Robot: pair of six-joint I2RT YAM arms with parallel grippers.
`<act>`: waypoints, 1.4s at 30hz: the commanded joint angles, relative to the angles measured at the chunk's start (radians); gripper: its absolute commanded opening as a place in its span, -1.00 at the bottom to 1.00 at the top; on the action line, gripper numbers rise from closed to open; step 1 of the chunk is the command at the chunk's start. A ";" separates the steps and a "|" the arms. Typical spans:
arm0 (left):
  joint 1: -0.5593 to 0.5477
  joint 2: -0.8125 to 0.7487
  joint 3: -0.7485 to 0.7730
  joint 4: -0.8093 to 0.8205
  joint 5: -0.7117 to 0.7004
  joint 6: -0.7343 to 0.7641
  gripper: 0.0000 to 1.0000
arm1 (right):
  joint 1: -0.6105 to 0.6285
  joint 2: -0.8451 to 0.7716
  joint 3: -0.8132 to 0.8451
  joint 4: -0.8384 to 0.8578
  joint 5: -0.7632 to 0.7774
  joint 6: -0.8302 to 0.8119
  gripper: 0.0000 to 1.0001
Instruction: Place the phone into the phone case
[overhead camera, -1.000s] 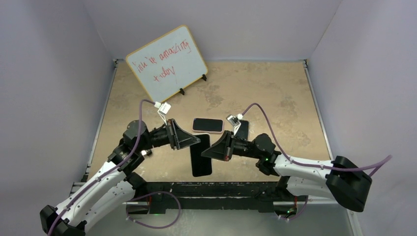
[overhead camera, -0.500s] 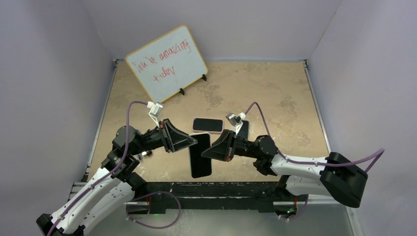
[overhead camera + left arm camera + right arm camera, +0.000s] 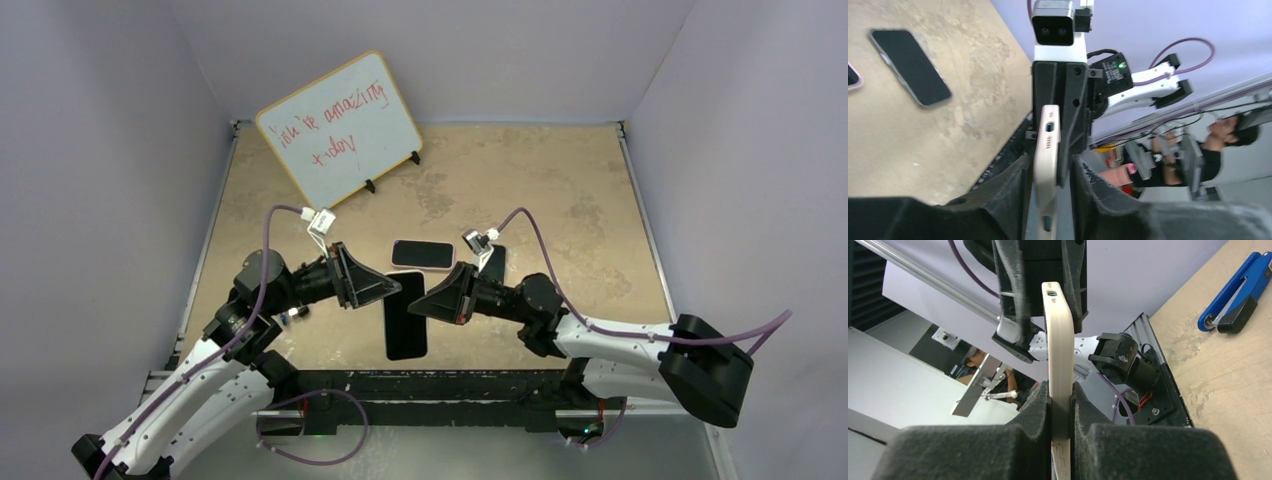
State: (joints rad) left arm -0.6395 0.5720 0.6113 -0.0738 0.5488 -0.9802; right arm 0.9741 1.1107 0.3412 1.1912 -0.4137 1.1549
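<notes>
Holds cream-edged, dark-faced phone case aloft, just nearward of pink-rimmed phone on tan worktop; pinches it in jaws of right gripper, left gripper's jaws open around it, likely bracing it for seating.

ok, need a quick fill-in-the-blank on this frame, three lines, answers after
1. The cream-edged phone case is clamped by the ___ gripper.
2. The tilted white whiteboard carries handwriting in ___ ink.
3. The stapler-like tool lying on the tan table is black and ___.
Missing words: right; red; blue.
</notes>
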 commanded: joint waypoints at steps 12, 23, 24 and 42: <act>0.000 -0.044 -0.069 0.049 0.106 0.007 0.07 | -0.007 -0.123 0.036 -0.015 0.237 -0.022 -1.00; 0.000 0.010 -0.103 0.097 0.150 0.005 -0.80 | -0.009 -0.080 0.057 -0.028 0.259 -0.019 -1.00; 0.000 0.020 -0.101 0.088 0.150 0.009 -0.92 | -0.008 -0.076 0.058 -0.029 0.259 -0.019 -1.00; -0.001 -0.012 -0.128 0.149 0.125 -0.047 -0.23 | -0.009 -0.166 0.083 -0.128 0.351 -0.068 -1.00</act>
State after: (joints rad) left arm -0.6365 0.5747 0.4927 0.0013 0.6670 -1.0058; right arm 0.9634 1.0000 0.3878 0.9802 -0.1692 1.1019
